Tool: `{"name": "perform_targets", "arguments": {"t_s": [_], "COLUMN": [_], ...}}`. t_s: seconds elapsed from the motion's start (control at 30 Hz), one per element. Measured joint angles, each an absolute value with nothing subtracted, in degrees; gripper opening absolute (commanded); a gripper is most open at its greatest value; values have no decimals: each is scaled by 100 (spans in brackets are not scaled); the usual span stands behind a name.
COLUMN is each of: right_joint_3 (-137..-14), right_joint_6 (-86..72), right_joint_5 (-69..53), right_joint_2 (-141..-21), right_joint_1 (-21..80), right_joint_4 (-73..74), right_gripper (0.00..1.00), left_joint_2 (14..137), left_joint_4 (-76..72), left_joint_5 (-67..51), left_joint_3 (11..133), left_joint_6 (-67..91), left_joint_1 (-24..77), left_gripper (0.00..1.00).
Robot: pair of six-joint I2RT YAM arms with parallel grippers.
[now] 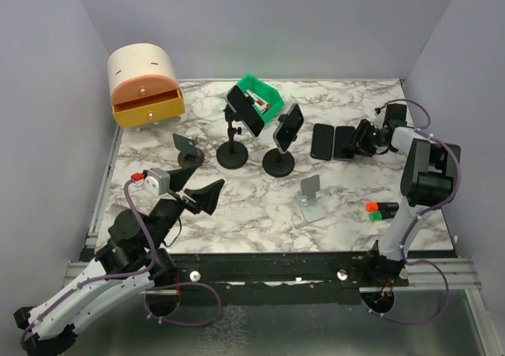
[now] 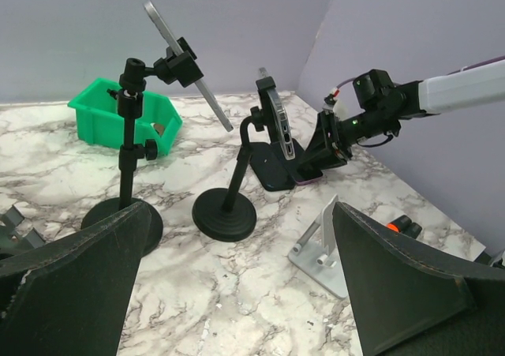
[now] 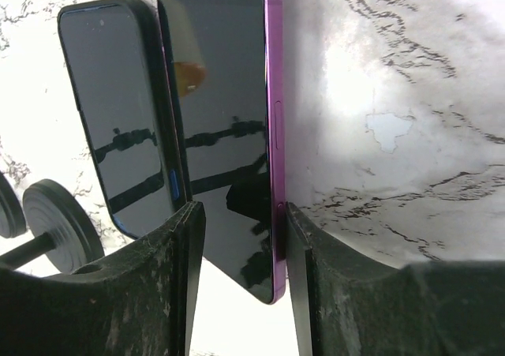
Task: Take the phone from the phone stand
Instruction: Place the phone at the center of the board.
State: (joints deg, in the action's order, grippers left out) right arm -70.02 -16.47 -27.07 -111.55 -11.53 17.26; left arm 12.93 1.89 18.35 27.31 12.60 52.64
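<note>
- The table (image 1: 260, 206) has a white marble pattern with grey veins. Plain lilac walls (image 1: 276, 24) close it in at the far edge and both side edges.
- A cream and orange box (image 1: 144, 84) sits in the far left corner. A green bin (image 1: 264, 95) stands at the middle of the far edge.
- The left gripper (image 1: 196, 189) hangs above the near left part of the table. Its fingers are spread wide with nothing between them, and it points toward the middle.
- The right arm rises from the near right corner and bends over toward the far right part of the table.
- The right gripper (image 3: 241, 210) is low there, its fingers opening at the purple phone (image 3: 229, 95).
- The purple phone lies flat, screen up, off any stand. It is just beside a dark phone (image 3: 118, 111), also flat, on the side nearer the table's middle.
- There are four phones: those two flat ones, a tilted phone (image 1: 245, 109) and an upright phone (image 1: 289, 127).
- There are two tall stands with round black bases near the middle of the table. The left stand (image 1: 232, 155) clamps the tilted phone and the right stand (image 1: 278, 163) clamps the upright phone.
- One small grey folding stand (image 1: 311, 198) sits bare toward the near edge. One small dark holder (image 1: 187, 147) stands toward the left edge.
- Two small capped things lie near the right edge, one orange (image 1: 372, 206) and one green (image 1: 380, 213).
</note>
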Motion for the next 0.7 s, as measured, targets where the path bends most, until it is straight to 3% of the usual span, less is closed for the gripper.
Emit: {"name": "perform_targets", "arguments": {"t_s": [0.23,0.7], "right_joint_3": [-7002,-6917], "right_joint_6": [-1667,-1765], "right_joint_5": [-2390,-1621], "right_joint_2": [-11087,-10899], "right_joint_1": [-1153,-1208], "right_joint_4": [1723,1719], "right_gripper": [54,54], "left_joint_2": [1293,1293], "left_joint_4": [189,189], "left_joint_5": [1800,1741], "left_joint_3": [2731,2731], "left_joint_6": [1260,1260], "left_joint_1": [5264,5264], "left_gripper": [98,98]}}
